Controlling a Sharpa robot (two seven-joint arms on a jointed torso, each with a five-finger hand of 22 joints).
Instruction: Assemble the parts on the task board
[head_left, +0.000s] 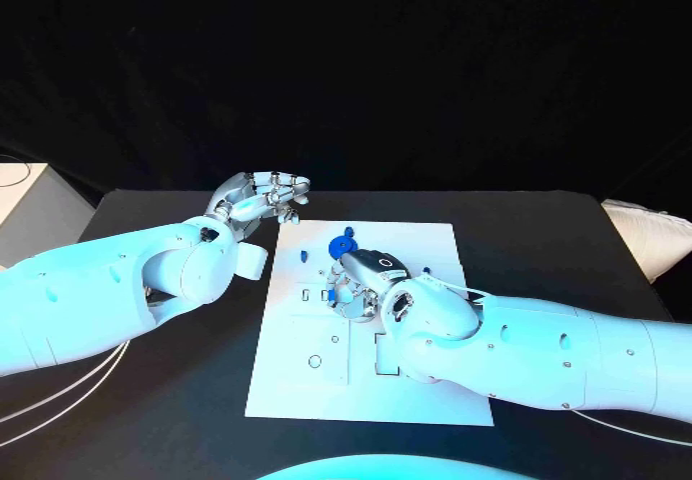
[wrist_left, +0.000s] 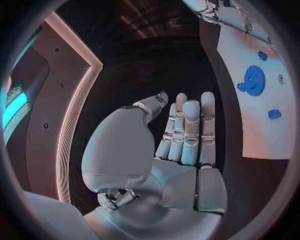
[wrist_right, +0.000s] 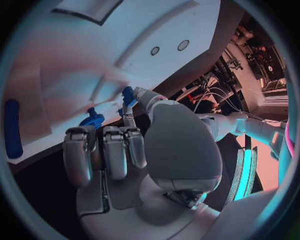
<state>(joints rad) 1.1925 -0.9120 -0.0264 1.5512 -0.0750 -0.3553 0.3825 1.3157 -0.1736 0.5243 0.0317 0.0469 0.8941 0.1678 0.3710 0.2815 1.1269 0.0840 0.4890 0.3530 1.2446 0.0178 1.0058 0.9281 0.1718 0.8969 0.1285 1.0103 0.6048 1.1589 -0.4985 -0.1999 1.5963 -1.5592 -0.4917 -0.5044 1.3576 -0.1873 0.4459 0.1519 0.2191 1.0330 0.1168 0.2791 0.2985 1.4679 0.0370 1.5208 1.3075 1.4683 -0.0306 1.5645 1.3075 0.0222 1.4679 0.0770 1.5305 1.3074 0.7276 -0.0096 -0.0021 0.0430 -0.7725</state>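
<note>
On the black table (head_left: 159, 400) lies the white board (head_left: 303, 385), its centre hidden by the right hand (head_left: 364, 285) pinching a small blue part (wrist_right: 128, 95), beside a blue gear (head_left: 342, 244); left hand (head_left: 263, 197) empty, fingers apart.

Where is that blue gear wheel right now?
The blue gear sits on the white task board, toward its far end in the head view, just beyond the right hand. The left hand hovers off the board's far left corner.
</note>
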